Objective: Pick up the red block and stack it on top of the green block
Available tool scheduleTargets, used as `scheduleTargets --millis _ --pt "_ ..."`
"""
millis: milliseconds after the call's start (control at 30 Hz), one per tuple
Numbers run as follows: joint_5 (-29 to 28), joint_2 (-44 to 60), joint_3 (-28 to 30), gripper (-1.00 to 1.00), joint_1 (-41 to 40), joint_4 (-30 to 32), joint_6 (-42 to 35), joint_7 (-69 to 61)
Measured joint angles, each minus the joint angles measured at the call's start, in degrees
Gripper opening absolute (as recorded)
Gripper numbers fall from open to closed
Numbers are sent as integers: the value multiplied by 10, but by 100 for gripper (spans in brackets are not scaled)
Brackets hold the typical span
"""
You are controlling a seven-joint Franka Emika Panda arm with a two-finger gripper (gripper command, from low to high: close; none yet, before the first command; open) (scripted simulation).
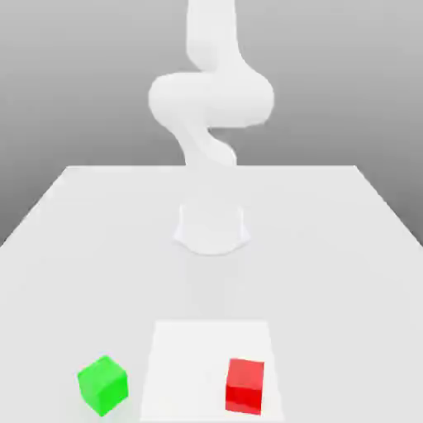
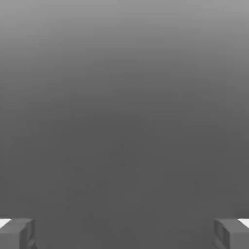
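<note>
Matte red block [image 1: 245, 385] — apparently upright, untouched

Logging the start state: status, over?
End effector open, empty. Red block on table, apart from green block. Nothing between them.

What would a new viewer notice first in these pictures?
The two bright cubes stand out on the pale table: the green block near the front at the exterior view's left, and the red block to its right, apart from it. Behind them rises the white arm. In the hand view, the gripper is open, its fingers far apart.
</note>
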State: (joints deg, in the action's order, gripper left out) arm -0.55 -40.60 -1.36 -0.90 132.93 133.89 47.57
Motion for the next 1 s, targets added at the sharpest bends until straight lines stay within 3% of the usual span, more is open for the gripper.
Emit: scheduleTargets --millis 533,800,967,1000 --pt "-43 336 -60 0 -30 73 134 117" --pt "-34 500 -66 0 -19 108 204 152" --pt "-59 603 -45 0 -2 98 284 175" --pt "-63 616 -41 -100 1 96 294 178"
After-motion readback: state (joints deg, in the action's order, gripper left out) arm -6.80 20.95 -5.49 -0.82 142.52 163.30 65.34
